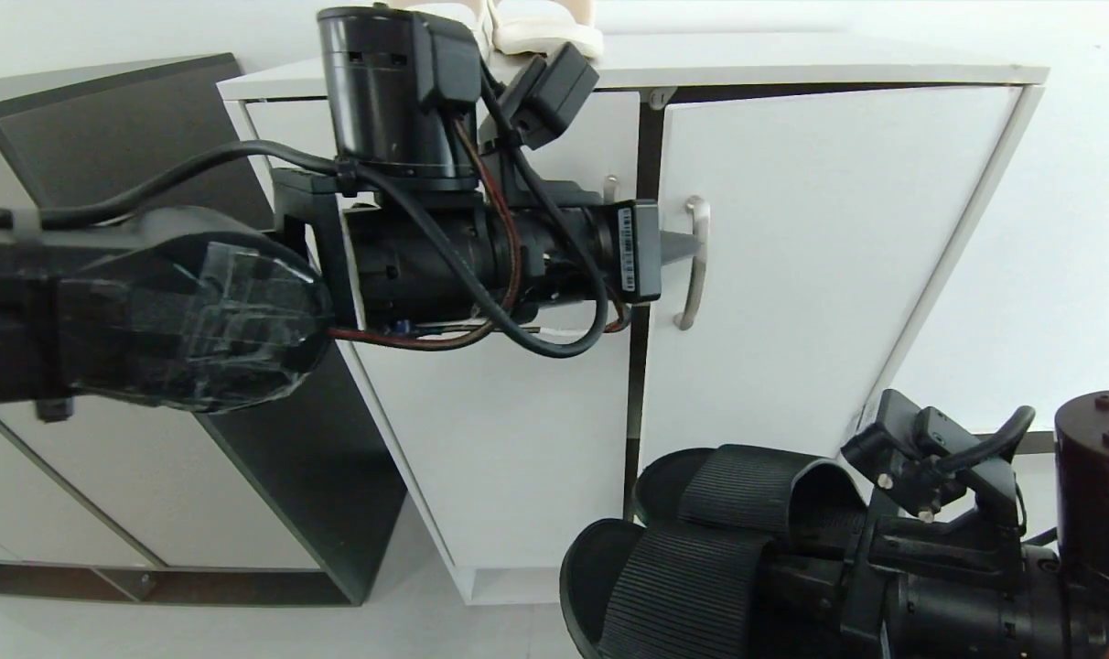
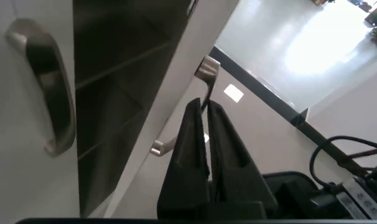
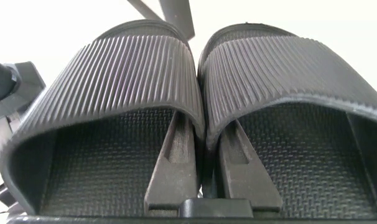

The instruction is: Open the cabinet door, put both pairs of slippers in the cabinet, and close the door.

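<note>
The left gripper was pinched narrow on the door handle of the white cabinet. Its right door stood slightly ajar, and a dark gap beside it showed shelves inside. The left door's handle hung free beside that gap.

Low on the right, in front of the cabinet, the right gripper held 1 pair of black slippers. 1 finger sat inside each slipper, clamping the 2 touching inner walls together. A pair of pale slippers lay on the cabinet top, behind the left arm.
</note>
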Motion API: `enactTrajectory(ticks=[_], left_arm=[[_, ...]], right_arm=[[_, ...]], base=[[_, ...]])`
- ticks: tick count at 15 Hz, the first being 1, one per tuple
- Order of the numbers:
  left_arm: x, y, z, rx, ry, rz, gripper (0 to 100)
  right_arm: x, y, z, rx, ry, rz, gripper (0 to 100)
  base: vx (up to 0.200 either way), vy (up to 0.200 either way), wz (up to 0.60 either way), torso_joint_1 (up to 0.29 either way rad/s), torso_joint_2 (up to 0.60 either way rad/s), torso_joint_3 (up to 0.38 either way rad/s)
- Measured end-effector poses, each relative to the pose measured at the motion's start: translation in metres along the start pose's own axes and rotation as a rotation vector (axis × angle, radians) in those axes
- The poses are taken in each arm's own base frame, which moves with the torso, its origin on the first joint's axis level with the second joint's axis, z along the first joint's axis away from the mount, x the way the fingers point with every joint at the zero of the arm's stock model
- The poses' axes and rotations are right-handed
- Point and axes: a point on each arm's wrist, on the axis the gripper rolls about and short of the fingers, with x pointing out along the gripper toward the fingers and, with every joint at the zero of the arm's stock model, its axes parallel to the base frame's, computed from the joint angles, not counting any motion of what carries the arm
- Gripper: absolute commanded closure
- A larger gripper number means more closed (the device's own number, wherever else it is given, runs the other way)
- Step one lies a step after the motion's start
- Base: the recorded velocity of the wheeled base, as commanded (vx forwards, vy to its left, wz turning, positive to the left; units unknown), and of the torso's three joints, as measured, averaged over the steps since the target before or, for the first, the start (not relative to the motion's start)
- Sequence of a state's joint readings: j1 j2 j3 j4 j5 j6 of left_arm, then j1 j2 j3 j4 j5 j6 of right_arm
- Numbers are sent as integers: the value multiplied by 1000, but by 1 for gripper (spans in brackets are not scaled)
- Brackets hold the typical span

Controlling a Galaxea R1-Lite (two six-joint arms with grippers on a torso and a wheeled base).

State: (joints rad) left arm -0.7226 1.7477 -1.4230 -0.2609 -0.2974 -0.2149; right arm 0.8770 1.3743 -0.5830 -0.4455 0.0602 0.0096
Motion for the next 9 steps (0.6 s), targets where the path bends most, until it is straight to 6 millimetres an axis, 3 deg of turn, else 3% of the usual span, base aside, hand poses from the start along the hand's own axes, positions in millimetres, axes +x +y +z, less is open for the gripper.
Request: enactTrajectory(ticks=[5,9], left_arm=[[-44,-12,1,0,-6,2,100],[-42,6,20,8,-70,55,100]], right_arm=[[-2,2,1,-9,-5,9,100],[-2,4,1,-13,-7,17,100]], base=[[0,0,0,0,0,0],[0,0,0,0,0,0]])
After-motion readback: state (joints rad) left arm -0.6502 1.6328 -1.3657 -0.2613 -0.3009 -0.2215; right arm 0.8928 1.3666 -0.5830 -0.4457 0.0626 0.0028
